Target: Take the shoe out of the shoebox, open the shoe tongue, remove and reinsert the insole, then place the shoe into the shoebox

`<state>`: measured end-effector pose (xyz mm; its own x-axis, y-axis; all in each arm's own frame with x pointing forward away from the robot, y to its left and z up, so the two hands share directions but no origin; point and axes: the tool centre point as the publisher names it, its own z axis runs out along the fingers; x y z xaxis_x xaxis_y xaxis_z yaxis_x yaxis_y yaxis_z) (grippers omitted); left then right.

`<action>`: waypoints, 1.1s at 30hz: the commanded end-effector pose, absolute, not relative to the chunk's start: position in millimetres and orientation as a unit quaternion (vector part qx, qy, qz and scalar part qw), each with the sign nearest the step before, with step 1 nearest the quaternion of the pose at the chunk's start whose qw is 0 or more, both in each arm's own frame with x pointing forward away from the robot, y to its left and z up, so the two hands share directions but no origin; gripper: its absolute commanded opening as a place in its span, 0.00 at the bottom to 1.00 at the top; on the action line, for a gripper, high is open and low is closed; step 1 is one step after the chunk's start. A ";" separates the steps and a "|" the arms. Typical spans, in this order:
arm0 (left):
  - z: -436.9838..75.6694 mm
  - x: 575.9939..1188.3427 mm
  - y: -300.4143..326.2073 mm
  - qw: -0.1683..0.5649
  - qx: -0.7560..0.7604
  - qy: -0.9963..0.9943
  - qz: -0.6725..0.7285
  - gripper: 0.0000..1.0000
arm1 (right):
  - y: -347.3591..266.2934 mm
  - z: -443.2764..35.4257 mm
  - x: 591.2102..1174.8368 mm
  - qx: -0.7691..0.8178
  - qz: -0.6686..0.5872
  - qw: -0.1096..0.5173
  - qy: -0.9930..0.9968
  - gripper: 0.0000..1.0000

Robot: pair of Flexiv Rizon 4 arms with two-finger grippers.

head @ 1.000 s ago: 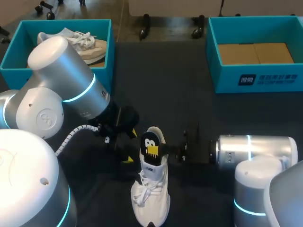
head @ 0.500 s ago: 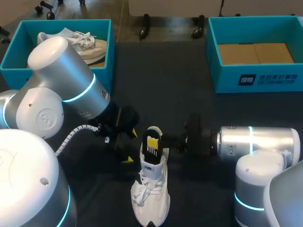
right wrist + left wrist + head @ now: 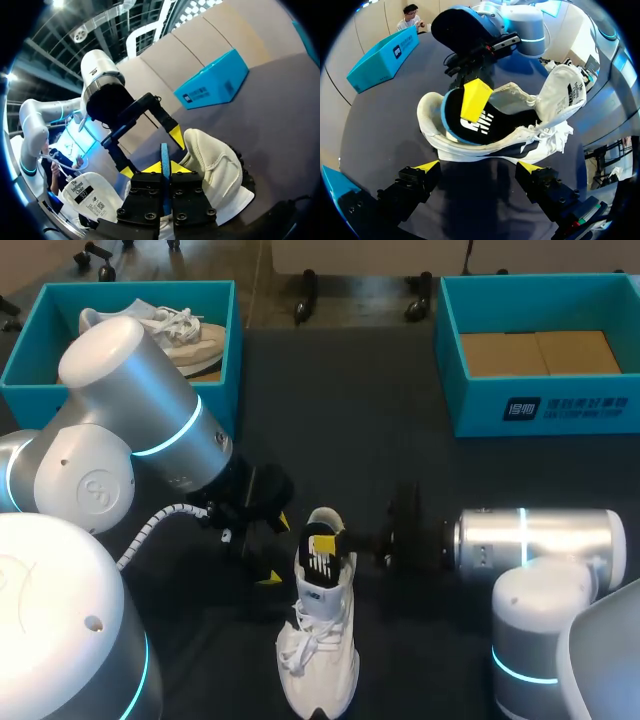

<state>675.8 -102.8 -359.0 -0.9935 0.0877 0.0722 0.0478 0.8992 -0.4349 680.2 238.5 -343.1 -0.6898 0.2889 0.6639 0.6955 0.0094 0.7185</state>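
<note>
A white shoe point(image 3: 318, 640) lies on the dark table, toe toward me, tongue point(image 3: 562, 92) folded open. Its black insole point(image 3: 320, 558) with a blue edge stands partly inside the heel opening. My right gripper point(image 3: 324, 541) comes in from the right and is shut on the insole's rear end point(image 3: 165, 152). One of its yellow fingertips point(image 3: 475, 98) lies flat on the insole point(image 3: 480, 125). My left gripper point(image 3: 272, 550) hangs open just left of the shoe's heel. In its own view the left gripper point(image 3: 479, 167) faces the side of the shoe point(image 3: 490, 147), not touching it.
A teal box point(image 3: 222, 370) at the back left holds a second pale shoe point(image 3: 170, 330). Another teal box point(image 3: 560, 405) at the back right has a cardboard bottom. The left arm's large elbow point(image 3: 130, 400) rises over the table's left side.
The insole stood about as high out of the heel a second ago. The right arm drew back slightly, then pushed left. The left arm has not moved.
</note>
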 end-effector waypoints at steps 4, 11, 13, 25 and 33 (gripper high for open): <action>-359.9 675.1 -103.1 0.044 -0.035 -0.974 0.221 1.00 | 240.2 -345.0 660.7 -0.368 -0.597 0.166 -0.694 0.00; -359.9 675.1 -103.1 0.044 -0.035 -0.974 0.221 1.00 | 241.1 -327.7 662.7 -0.340 -0.618 0.141 -0.695 0.37; -359.9 675.1 -103.1 0.044 -0.035 -0.974 0.221 1.00 | 241.0 -323.1 666.0 -0.332 -0.620 0.133 -0.699 0.47; -359.9 675.1 -103.1 0.044 -0.035 -0.974 0.221 1.00 | 240.7 -316.9 682.5 -0.316 -0.615 0.118 -0.713 0.21; -359.9 675.1 -103.1 0.044 -0.035 -0.974 0.221 1.00 | 242.9 -333.2 686.2 -0.330 -0.606 0.136 -0.711 0.00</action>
